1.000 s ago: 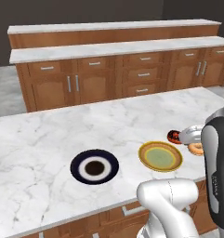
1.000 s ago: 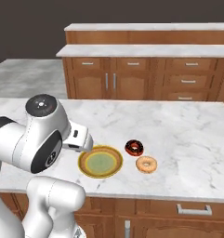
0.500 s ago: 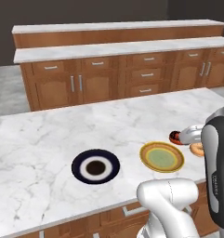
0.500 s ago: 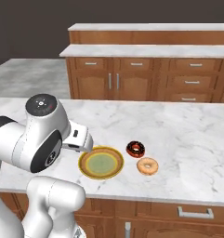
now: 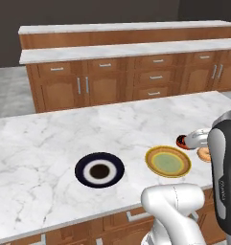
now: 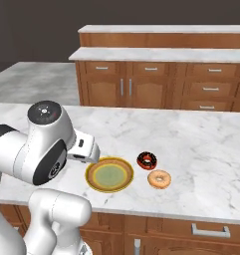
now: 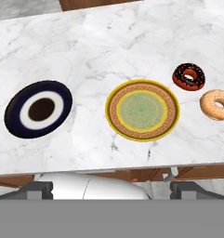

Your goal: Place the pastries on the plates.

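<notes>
room: simulated kitchen, wooden cabinets (image 5: 112, 83) with drawers along the back wall under two pale stone ledges.
counter (image 5: 50, 139): white marble island, wood drawers below its front edge.
arm (image 6: 39, 149): white, dark joints, folded high above the counter's near edge, hand looking down on the marble.
gripper (image 7: 111, 188): jaws spread fully apart, holding nothing, touching nothing, above the near edge.
navy plate (image 7: 38, 109): white ring, dark centre, bare, well apart from the doughnuts.
yellow plate (image 7: 142, 109): pale green centre, bare.
chocolate doughnut (image 7: 189, 76): dark brown icing, on the marble near the yellow plate.
glazed doughnut (image 7: 216, 104): orange-tan, on the marble just beside the chocolate one.
</notes>
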Available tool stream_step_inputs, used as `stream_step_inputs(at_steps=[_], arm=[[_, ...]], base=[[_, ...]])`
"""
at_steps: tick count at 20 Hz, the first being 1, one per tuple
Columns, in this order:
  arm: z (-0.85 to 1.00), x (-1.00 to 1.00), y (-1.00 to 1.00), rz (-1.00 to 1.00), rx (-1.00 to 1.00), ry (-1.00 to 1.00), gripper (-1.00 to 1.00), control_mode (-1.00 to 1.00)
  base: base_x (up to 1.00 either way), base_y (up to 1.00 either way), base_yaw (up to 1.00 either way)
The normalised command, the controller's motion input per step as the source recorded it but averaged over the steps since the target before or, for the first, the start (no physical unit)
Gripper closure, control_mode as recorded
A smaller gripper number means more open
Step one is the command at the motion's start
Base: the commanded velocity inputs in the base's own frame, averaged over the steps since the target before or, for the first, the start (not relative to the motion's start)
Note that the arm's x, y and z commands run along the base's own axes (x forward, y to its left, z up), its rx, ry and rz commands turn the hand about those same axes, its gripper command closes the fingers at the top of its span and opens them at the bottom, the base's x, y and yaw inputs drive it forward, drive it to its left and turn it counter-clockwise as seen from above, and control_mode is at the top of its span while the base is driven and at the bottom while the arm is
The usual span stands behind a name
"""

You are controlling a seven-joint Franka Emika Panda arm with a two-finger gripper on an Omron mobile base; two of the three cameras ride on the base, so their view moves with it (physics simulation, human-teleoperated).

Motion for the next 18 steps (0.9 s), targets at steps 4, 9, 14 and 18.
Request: stream_step_inputs(at_steps=[4, 9, 14, 18], arm=[[0.00, 0.00, 0.00, 0.00, 0.00, 0.00, -1.00, 1.00], [0.00, 0.00, 0.00, 0.00, 0.00, 0.00, -1.00, 1.00], [0.00, 0.00, 0.00, 0.00, 0.00, 0.00, -1.00, -1.00], [0.00, 0.00, 0.00, 0.00, 0.00, 0.00, -1.00, -1.00]], base=[[0.00, 0.00, 0.00], [0.00, 0.00, 0.00], [0.00, 0.00, 0.00], [0.00, 0.00, 0.00]])
